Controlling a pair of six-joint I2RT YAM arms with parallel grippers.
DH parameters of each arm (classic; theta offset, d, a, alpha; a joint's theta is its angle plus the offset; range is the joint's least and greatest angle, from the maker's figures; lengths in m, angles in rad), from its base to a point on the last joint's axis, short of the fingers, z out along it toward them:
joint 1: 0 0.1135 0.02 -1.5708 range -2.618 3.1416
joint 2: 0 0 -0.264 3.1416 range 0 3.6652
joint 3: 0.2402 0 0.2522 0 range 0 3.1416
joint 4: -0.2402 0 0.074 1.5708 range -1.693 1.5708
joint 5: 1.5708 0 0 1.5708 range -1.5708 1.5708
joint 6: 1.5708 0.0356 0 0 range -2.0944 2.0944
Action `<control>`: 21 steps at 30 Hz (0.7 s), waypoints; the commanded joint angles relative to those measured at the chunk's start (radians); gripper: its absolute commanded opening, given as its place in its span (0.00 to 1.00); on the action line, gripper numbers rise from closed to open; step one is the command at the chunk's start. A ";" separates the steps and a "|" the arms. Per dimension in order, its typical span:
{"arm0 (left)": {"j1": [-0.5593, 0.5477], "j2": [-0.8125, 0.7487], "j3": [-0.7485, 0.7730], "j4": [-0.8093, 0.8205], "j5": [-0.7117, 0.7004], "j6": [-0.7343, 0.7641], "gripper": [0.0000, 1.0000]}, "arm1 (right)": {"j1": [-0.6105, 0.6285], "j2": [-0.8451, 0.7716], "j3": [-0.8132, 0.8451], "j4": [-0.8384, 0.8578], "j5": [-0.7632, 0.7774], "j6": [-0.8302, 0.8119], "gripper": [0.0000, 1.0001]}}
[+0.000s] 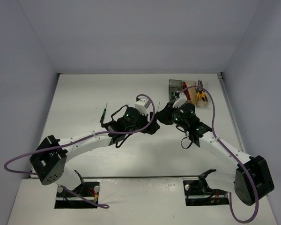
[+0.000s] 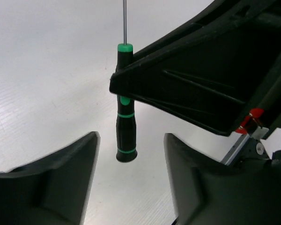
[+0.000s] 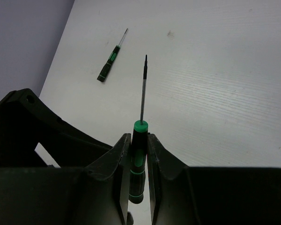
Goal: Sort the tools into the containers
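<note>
Bright, even light with faint soft shadows; nearest foreground parts look blurred.

Screwdriver (image 3: 140,127) handle: is showing matt black plastic, green bands smooth.
Screwdriver shaft: is reading as thin dark metal.
Table (image 3: 215,93): is presenting matt white, finely ribbed.

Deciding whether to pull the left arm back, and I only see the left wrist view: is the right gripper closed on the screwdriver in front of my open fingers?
Observer: Yes. The right wrist view shows the right gripper shut on the screwdriver handle.
Operator: Other tools loose?
Observer: A second screwdriver lies on the table, left of both grippers.
Operator: Where's the drop-off?
Observer: The containers stand toward the far right corner, just beyond the right gripper.
</note>
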State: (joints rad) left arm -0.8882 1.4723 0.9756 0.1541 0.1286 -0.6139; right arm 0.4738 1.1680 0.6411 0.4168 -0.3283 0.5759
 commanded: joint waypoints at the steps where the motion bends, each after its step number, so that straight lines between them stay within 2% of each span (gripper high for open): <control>1: 0.016 -0.040 0.107 -0.108 -0.116 0.036 0.69 | -0.069 0.081 0.159 -0.049 0.085 -0.131 0.00; 6: 0.066 -0.067 0.207 -0.476 -0.352 0.081 0.71 | -0.200 0.258 0.404 -0.176 0.107 -0.232 0.00; 10: 0.155 -0.137 0.196 -0.655 -0.412 0.102 0.71 | -0.256 0.481 0.631 -0.254 0.142 -0.282 0.00; 15: 0.278 -0.280 0.097 -0.736 -0.405 0.128 0.71 | -0.295 0.709 0.844 -0.310 0.150 -0.315 0.00; 21: 0.310 -0.449 0.041 -0.822 -0.422 0.152 0.71 | -0.321 0.877 1.073 -0.412 0.218 -0.375 0.00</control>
State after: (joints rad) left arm -0.5837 1.1136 1.0129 -0.5965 -0.2633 -0.5002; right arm 0.1664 2.0174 1.5798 0.0515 -0.1692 0.2649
